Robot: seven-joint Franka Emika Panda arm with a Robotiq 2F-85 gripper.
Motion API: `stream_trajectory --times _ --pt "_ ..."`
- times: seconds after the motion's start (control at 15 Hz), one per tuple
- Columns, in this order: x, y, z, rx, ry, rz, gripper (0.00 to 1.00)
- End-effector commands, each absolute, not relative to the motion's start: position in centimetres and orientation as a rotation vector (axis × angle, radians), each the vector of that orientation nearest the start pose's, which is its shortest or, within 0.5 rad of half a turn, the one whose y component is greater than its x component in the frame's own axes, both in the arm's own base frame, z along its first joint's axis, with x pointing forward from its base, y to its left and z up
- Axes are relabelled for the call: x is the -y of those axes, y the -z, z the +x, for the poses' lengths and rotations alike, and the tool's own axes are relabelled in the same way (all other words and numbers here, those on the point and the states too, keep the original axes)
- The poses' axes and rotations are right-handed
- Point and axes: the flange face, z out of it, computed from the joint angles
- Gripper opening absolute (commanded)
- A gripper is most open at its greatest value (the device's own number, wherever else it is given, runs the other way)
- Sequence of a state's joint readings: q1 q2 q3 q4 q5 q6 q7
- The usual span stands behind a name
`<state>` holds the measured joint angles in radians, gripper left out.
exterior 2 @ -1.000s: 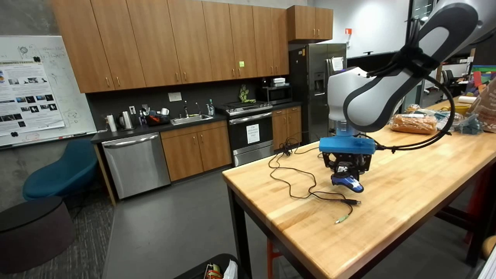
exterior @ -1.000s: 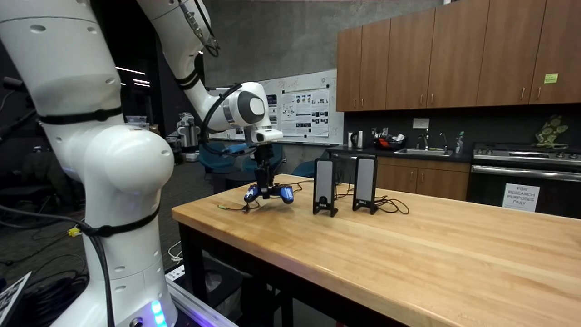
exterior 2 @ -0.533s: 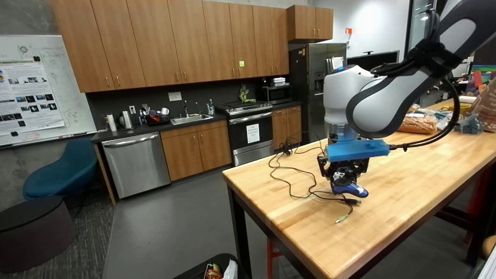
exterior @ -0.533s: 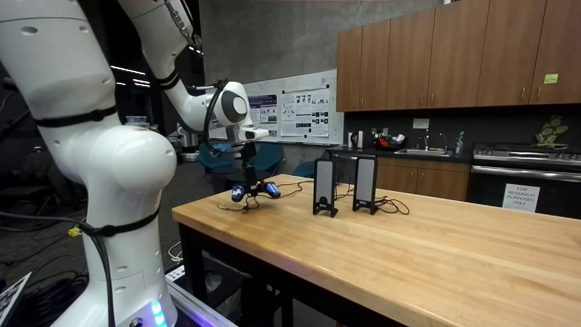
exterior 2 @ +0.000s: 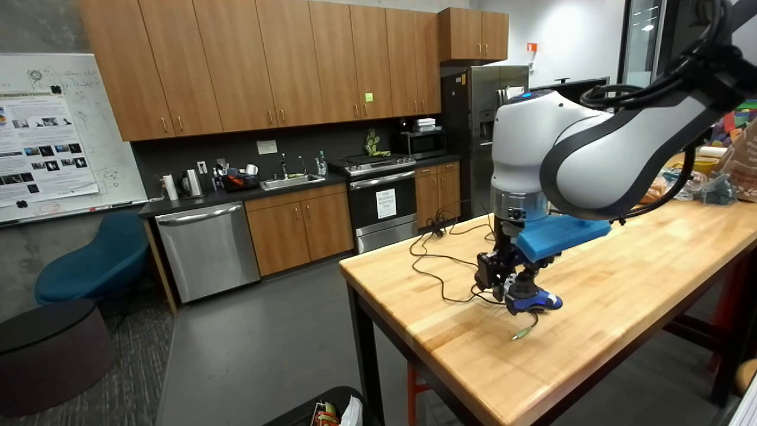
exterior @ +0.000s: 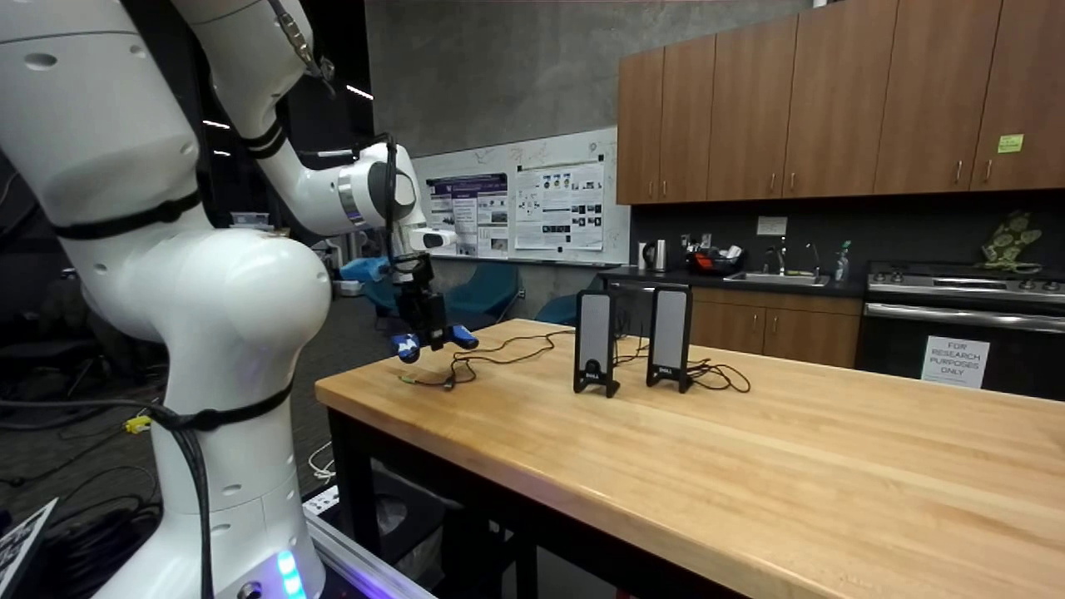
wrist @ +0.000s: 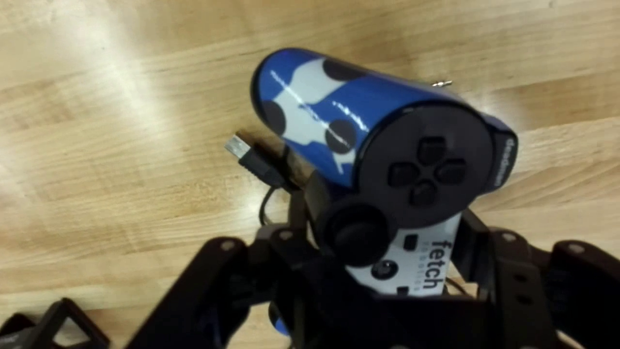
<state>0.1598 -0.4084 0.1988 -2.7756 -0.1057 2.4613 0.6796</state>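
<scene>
gripper (wrist: pixel 387 230) clamped on game controller (wrist: pixel 402 155), usb cable (wrist: pixel 261 167) beneath, two upright speakers (exterior: pixel 594 334) farther along the table (exterior: pixel 749 466)

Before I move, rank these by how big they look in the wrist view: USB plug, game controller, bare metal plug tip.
Largest to smallest:
1. game controller, nearer the camera, which enlarges it
2. USB plug
3. metal plug tip, only the end showing past the controller

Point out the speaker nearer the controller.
The left speaker in an exterior view, with a black disc on its front; the right speaker, farther from the controller, shows none.
</scene>
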Motion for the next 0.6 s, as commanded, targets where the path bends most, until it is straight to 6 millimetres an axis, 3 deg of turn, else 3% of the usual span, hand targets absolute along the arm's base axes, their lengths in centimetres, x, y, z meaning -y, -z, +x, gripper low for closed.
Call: stream_trajectory --times 0.0,0.4,0.53 --pt "-15.2 -35.0 34.8 -0.102 0.291 -3.161 0.41" --pt "-18.8 -34.7 33.7 0.368 0.248 -3.029 0.41" --pt "-19.4 -34.2 33.2 0.402 0.194 -2.995 0.41"
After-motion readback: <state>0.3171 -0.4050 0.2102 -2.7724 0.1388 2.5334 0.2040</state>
